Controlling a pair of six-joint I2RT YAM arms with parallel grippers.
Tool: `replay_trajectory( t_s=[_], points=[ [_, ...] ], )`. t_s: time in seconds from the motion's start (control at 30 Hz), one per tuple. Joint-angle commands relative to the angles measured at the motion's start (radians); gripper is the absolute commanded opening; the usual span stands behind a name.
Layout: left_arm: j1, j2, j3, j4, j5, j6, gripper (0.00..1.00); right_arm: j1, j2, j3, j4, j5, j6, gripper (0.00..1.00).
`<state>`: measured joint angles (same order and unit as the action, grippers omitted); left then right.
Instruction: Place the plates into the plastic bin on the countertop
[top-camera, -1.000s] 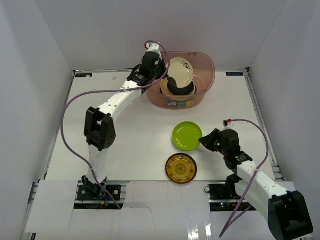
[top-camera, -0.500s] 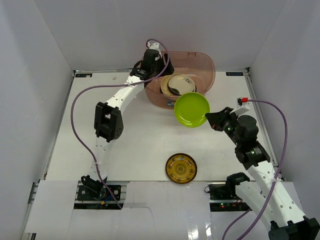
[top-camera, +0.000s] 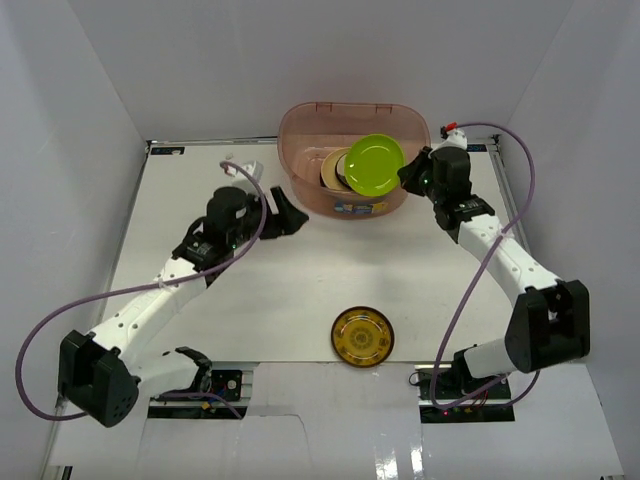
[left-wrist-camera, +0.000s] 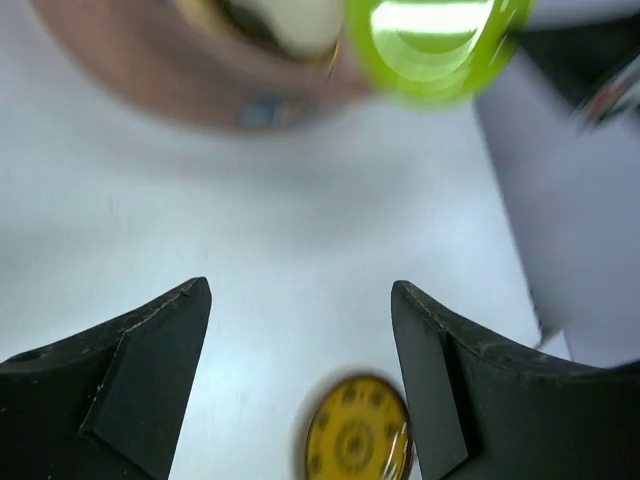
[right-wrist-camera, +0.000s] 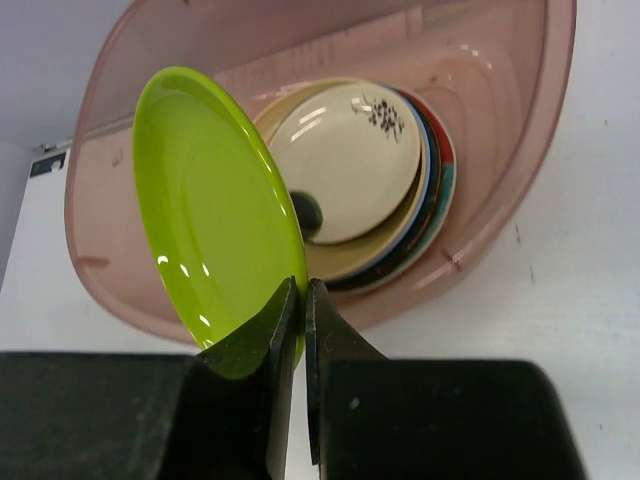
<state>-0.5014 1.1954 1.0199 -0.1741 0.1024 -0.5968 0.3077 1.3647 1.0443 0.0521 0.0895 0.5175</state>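
The translucent pinkish plastic bin (top-camera: 303, 190) stands at the back of the white countertop (top-camera: 250, 290). Inside it lies a stack of plates with a cream plate (right-wrist-camera: 350, 160) on top. My right gripper (top-camera: 405, 178) is shut on the rim of the lime green plate (top-camera: 375, 165), holding it tilted on edge over the bin's right half. In the right wrist view the gripper (right-wrist-camera: 303, 300) pinches the green plate (right-wrist-camera: 215, 210) at its lower edge. A gold patterned plate (top-camera: 362, 336) lies flat near the front edge. My left gripper (top-camera: 290, 217) is open and empty, left of the bin and above the countertop.
White walls enclose the countertop on three sides, and metal frame rails (top-camera: 515, 230) run along its edges. Purple cables (top-camera: 130, 292) loop from both arms. The left wrist view is blurred; the gold plate (left-wrist-camera: 358, 435) shows low between the open fingers (left-wrist-camera: 440, 390).
My left gripper opened, leaving the cream plate on the stack, and pulled back left out of the bin. My right arm lifted the green plate off the countertop and carried it over the bin.
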Motion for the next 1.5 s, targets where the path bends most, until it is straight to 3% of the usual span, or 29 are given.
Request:
replay_trajectory(
  t_s=[0.0,0.17,0.33,0.4,0.5,0.67,0.83,0.93,1.07,1.1,1.17,1.2,1.23,1.47],
  points=[
    [-0.022,-0.019,-0.236,-0.076,0.140,-0.052,0.83,-0.021,0.080,0.154,0.097,0.021,-0.016,0.08],
    [-0.064,-0.073,-0.414,-0.059,0.269,-0.095,0.84,-0.036,0.233,0.258,0.085,0.018,0.001,0.08],
    [-0.169,0.006,-0.420,0.007,0.290,-0.092,0.84,-0.033,0.376,0.381,0.011,0.036,-0.022,0.11],
    [-0.198,0.062,-0.402,0.015,0.293,-0.083,0.84,-0.033,0.404,0.416,-0.017,0.050,-0.031,0.18],
    [-0.270,0.130,-0.394,0.048,0.301,-0.078,0.83,-0.033,0.470,0.531,-0.098,0.035,-0.080,0.57],
    [-0.336,0.219,-0.376,0.087,0.287,-0.084,0.80,-0.033,0.458,0.559,-0.181,0.046,-0.106,0.67],
    [-0.379,0.305,-0.325,0.082,0.296,-0.052,0.70,-0.032,0.248,0.381,-0.094,-0.019,-0.105,0.62],
    [-0.402,0.352,-0.307,0.081,0.299,-0.049,0.64,-0.027,0.062,0.167,-0.007,-0.069,-0.094,0.60],
    [-0.428,0.392,-0.284,0.073,0.278,-0.052,0.49,-0.025,-0.166,-0.117,0.031,-0.080,-0.071,0.59],
    [-0.434,0.395,-0.281,0.071,0.269,-0.060,0.34,-0.024,-0.247,-0.215,0.032,-0.129,-0.059,0.59],
    [-0.437,0.406,-0.268,0.068,0.257,-0.067,0.20,-0.024,-0.324,-0.303,0.026,-0.146,-0.039,0.59],
    [-0.439,0.409,-0.265,0.067,0.255,-0.077,0.07,-0.024,-0.396,-0.378,0.016,-0.160,-0.028,0.59],
    [-0.439,0.408,-0.261,0.062,0.249,-0.081,0.00,-0.024,-0.429,-0.412,0.003,-0.163,-0.022,0.59],
    [-0.414,0.288,-0.097,-0.021,0.232,-0.094,0.00,-0.022,-0.867,-0.584,-0.254,-0.050,0.007,0.57]
  ],
)
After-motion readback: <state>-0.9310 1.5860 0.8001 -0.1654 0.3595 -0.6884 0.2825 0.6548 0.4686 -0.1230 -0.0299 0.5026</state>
